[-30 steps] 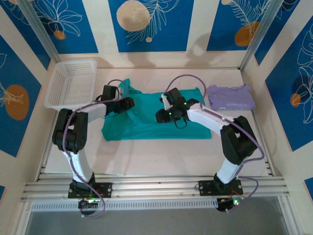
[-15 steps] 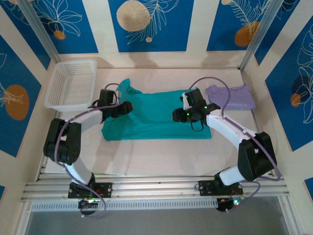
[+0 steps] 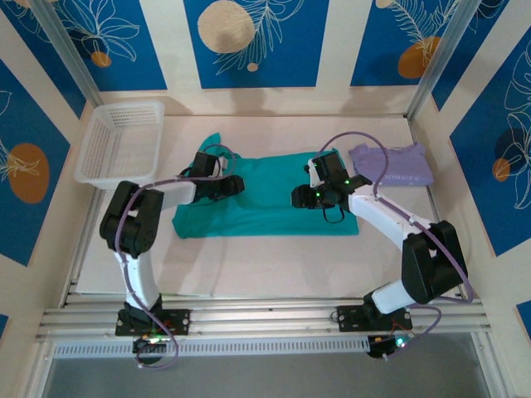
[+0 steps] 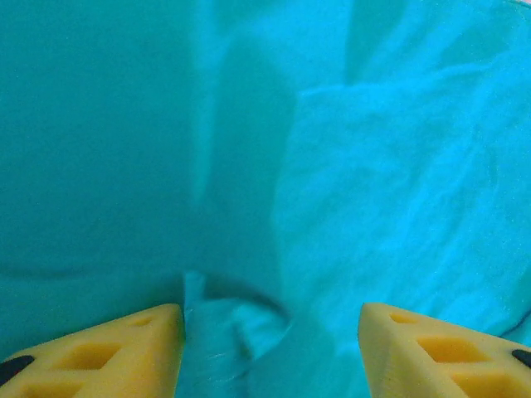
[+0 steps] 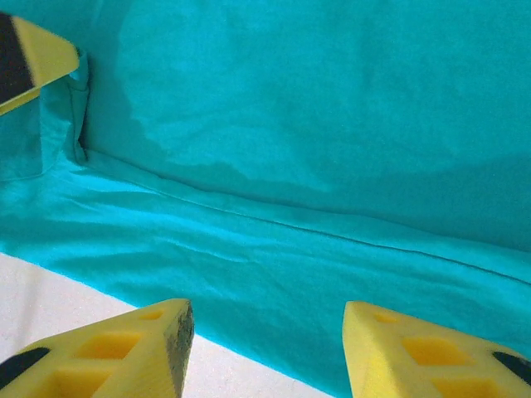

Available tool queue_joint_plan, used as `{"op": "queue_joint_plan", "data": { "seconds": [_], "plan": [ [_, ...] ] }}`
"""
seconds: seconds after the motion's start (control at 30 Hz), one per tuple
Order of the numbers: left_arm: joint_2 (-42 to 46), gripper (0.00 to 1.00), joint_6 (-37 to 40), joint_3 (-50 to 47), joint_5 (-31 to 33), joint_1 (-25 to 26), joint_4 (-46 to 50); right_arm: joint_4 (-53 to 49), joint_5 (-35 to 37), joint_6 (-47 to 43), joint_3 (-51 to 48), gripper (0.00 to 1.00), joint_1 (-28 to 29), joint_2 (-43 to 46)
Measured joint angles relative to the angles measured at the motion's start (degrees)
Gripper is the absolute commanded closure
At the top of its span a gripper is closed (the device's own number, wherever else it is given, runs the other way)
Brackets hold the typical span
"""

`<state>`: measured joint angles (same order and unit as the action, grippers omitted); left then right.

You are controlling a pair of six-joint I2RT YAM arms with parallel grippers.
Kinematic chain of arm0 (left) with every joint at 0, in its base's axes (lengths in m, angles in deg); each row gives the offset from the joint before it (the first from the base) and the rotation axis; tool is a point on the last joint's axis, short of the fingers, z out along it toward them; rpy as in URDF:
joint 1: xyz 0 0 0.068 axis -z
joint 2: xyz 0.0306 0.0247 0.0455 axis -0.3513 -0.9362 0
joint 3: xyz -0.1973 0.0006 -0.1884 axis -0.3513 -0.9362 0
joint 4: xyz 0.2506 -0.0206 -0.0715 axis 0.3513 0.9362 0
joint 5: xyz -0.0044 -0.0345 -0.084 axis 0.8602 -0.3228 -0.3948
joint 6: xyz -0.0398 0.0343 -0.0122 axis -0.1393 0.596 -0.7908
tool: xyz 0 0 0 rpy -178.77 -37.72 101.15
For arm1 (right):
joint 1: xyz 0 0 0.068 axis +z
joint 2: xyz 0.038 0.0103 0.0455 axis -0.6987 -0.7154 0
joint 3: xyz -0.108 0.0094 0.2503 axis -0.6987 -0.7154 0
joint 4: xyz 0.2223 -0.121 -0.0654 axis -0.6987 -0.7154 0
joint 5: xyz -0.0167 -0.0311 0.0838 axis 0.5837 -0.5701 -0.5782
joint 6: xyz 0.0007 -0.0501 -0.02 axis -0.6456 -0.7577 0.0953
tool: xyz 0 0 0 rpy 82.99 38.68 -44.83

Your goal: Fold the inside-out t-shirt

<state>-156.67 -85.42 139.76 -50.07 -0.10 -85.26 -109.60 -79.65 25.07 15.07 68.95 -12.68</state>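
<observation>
Top view: teal t-shirt (image 3: 265, 207) flat on the table (image 3: 274, 257). Left gripper (image 3: 233, 186) is over its left part, right gripper (image 3: 299, 198) over its right part. The left has come inward from the shirt's edge within half a second; the right is unmoved. Lavender shirt (image 3: 392, 166) print unreadable.
Left wrist: fingers (image 4: 108, 356) wide, small cloth pucker between them.
Right wrist: fingers (image 5: 124, 348) wide, shirt hem crossing between the tips.

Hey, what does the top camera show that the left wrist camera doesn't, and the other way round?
From the top: the white basket, the folded lavender shirt, the right gripper and the spread of the table. From the left wrist: the left gripper with its yellow fingertips set apart, and a small puckered tuck of cloth between them. Both show the teal t-shirt.
</observation>
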Motion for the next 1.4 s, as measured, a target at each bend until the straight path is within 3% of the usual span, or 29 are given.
{"op": "queue_joint_plan", "data": {
  "seconds": [0.23,0.37,0.53,0.7,0.93,1.1,1.23,1.4],
  "plan": [
    [-0.55,0.4,0.76,1.33,0.37,0.31,0.76,-1.09,0.52,-0.11,-1.57,0.48,-1.95,1.05],
    [5.25,0.38,3.15,-0.2,3.21,0.35,3.98,-2.67,0.59,-0.28,-1.66,0.46,-5.05,2.95],
    [20.0,0.36,5.09,-6.84,6.69,-0.31,4.83,-3.74,-2.93,0.52,-3.34,0.45,-15.23,4.5],
    [26.01,0.36,4.15,-15.34,5.55,-3.3,4.7,-4.52,-6.58,2.27,-4.79,0.45,-22.29,-0.28],
    [26.67,0.37,2.43,-25.83,2.64,-8.81,7.41,-6.64,-9.16,2.54,-4.79,0.45,-23.96,-8.22],
    [29.11,0.37,2.45,-29.79,2.08,-9.49,7.34,-8.31,-9.64,2.64,-5.6,0.47,-24.65,-9.4],
    [35.6,0.38,2.19,-35.32,2.23,-9.49,7.74,-8.2,-11.39,3.85,-8.74,0.48,-24.63,-8.02],
    [49.03,0.38,-0.44,-42.21,3.45,-9.49,13.94,-9.38,-11.8,8.11,-17.11,0.48,-22.38,1.22]
  ]
}}
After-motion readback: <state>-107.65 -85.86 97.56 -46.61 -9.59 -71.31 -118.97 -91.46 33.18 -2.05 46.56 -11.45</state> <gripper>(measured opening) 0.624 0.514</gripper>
